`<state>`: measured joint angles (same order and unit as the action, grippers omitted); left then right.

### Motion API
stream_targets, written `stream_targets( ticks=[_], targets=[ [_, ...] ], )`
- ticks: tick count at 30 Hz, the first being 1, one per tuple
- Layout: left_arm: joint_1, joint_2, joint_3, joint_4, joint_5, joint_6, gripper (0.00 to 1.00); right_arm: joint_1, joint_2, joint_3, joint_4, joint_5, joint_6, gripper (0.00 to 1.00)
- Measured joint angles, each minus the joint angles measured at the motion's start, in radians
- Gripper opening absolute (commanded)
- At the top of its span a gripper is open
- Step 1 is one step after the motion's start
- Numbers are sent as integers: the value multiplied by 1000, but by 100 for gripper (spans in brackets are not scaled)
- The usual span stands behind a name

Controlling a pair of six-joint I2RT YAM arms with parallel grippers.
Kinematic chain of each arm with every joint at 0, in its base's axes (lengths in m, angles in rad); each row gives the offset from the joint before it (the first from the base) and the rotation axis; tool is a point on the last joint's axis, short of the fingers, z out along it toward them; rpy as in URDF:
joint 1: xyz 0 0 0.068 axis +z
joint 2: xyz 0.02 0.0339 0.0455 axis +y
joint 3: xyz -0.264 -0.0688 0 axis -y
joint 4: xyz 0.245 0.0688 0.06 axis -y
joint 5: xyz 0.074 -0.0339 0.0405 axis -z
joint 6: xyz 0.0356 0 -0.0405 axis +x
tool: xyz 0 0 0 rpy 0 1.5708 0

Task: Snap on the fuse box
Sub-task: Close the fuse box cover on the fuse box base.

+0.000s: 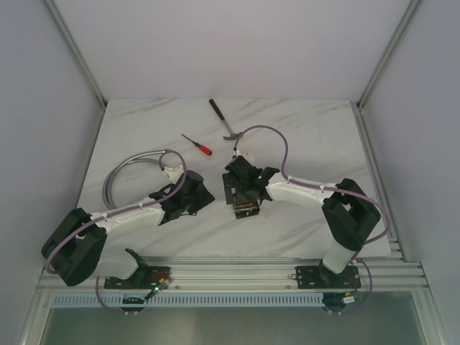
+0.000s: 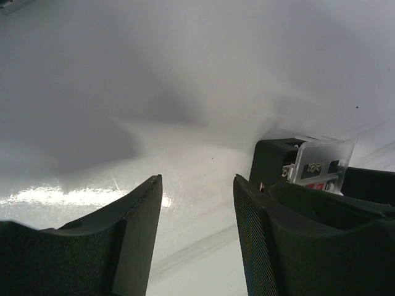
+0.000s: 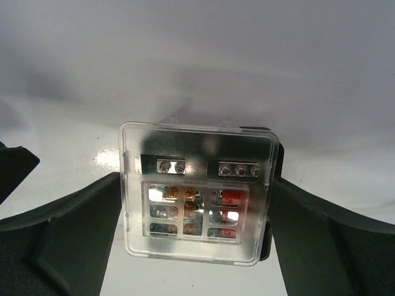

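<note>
The fuse box (image 3: 196, 197) is a small black square box with a clear cover over rows of red and orange fuses and two screw strips. My right gripper (image 3: 196, 185) is open around it, one finger at each side, just above the white table. In the top view the fuse box (image 1: 245, 209) sits mid-table between the right gripper's fingers. My left gripper (image 1: 195, 192) is open and empty just left of it. In the left wrist view the gripper (image 2: 197, 179) frames bare table, with the fuse box (image 2: 318, 163) beyond its right finger.
A hammer (image 1: 224, 121) and a red-handled screwdriver (image 1: 198, 144) lie at the back of the table. A grey coiled cable (image 1: 129, 169) lies at the left, behind the left arm. Walls close in the table on three sides.
</note>
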<state>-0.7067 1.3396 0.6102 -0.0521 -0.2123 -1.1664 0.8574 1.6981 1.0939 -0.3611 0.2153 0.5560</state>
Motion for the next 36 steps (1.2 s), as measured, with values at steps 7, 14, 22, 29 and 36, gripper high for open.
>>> stream_targets(
  ticks=[7, 14, 22, 29, 36],
  targets=[
    [0, 0, 0, 7, 4, 0, 59, 0, -14, -8, -4, 11, 5, 96],
    [0, -1, -3, 7, 6, 0, 59, 0, -29, -12, -8, 23, 4, 100],
    [0, -4, -6, 7, 7, 0, 59, 0, -35, -29, -14, 26, -19, 100],
    [0, -17, -8, 8, 13, 0, 63, 0, -35, -31, -14, 20, -37, 100],
    [-18, -52, -45, 59, 42, 0, 81, 0, -35, -35, -13, 18, -44, 100]
  ],
)
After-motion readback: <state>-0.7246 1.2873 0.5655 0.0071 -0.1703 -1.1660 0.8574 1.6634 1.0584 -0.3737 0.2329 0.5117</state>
